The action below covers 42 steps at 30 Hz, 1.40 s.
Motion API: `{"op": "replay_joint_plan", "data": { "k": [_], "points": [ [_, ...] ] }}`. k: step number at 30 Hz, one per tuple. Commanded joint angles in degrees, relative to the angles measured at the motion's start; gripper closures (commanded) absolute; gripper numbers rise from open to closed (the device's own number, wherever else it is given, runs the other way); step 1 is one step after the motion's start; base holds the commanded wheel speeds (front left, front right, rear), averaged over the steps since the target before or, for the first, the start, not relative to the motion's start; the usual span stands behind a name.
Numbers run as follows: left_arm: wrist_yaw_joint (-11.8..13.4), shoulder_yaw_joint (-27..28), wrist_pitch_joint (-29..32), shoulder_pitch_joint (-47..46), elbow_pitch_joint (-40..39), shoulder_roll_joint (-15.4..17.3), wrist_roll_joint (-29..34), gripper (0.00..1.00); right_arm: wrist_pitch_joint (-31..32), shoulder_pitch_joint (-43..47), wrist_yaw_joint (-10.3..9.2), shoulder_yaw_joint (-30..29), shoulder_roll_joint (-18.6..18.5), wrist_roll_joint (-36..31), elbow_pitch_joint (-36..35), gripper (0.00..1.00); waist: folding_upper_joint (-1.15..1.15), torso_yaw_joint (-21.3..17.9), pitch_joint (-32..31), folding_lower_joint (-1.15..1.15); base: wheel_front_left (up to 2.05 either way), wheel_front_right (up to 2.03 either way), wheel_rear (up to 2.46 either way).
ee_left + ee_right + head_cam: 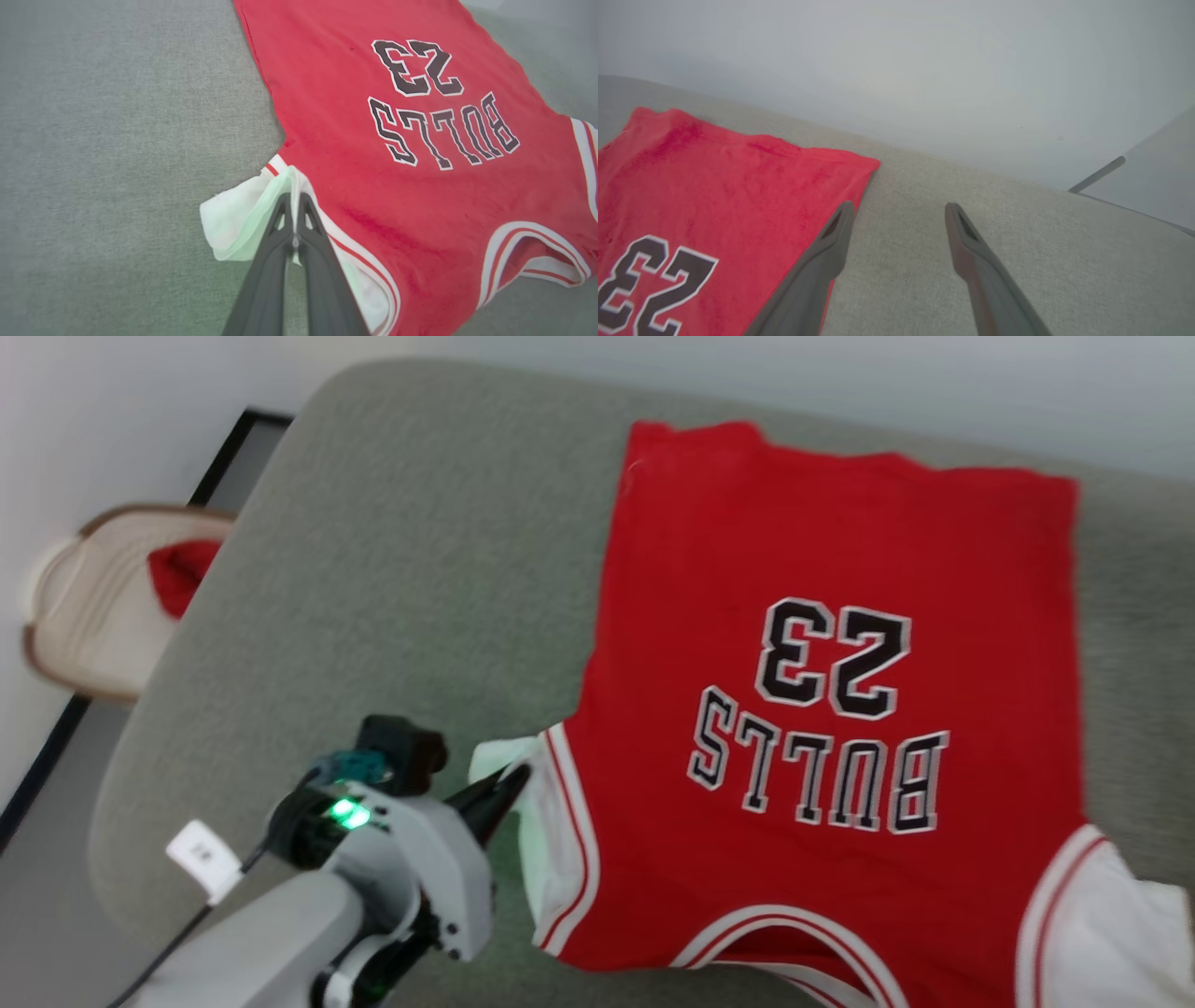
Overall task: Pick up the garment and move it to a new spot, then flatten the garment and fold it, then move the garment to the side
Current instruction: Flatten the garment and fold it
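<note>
The garment [822, 644], a red jersey with white sleeves and black "BULLS 23" lettering, lies spread face up on the grey cushion, collar toward me. My left gripper [509, 784] is shut on the garment's white left sleeve [243, 219], and a fold of that sleeve sits pinched between the fingertips [294, 200]. In the right wrist view my right gripper [899, 210] stands open above the grey surface, just off the garment's [714, 196] far hem corner, with nothing between its fingers.
The grey cushion [392, 569] extends wide to the left of the garment. Beyond its left edge a beige basket [93, 607] with something red in it stands on the floor. A pale wall [924, 70] rises behind the cushion's far edge.
</note>
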Motion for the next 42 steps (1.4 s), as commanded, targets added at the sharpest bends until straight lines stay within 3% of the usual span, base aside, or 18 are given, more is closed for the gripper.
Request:
{"op": "replay_joint_plan", "data": {
  "k": [1,13,25,27,35,42],
  "points": [
    [-0.7,-0.3,-0.3,-1.1,0.7,-1.1,0.6,1.00,0.2,-2.0,-0.04,0.4,-0.3,-0.9,1.9,0.00,0.00,5.1,5.2,0.00,0.00,0.00,0.00],
    [-8.0,-3.0,-3.0,-6.7,10.0,-10.6,2.5,1.00,5.6,-14.8,-0.04,-6.2,-1.7,-5.1,22.3,0.00,0.00,13.0,11.4,0.00,0.00,0.00,0.00],
    [-11.8,-3.7,-4.8,-7.9,16.9,-14.3,1.6,1.00,10.7,-18.4,-0.02,-9.0,0.4,-14.3,32.8,0.00,0.00,15.4,13.4,0.00,0.00,0.00,0.00],
    [-12.1,-3.7,-5.0,-8.0,17.6,-14.5,1.6,1.00,12.2,-18.0,-0.02,-8.8,0.1,-15.9,34.1,1.00,0.00,15.4,13.6,0.00,0.00,0.00,0.00],
    [-13.1,-3.4,-5.6,-8.8,20.3,-14.7,0.9,1.00,14.2,-18.1,-0.06,-9.4,-0.6,-17.3,35.0,1.00,0.00,14.4,13.2,0.00,0.00,0.00,0.00],
    [-13.1,-2.8,-5.9,-8.2,22.2,-12.8,0.4,1.00,16.8,-16.6,-0.03,-3.1,1.0,-12.1,30.9,1.00,0.00,10.4,10.3,0.00,0.00,0.00,0.00]
  ]
}}
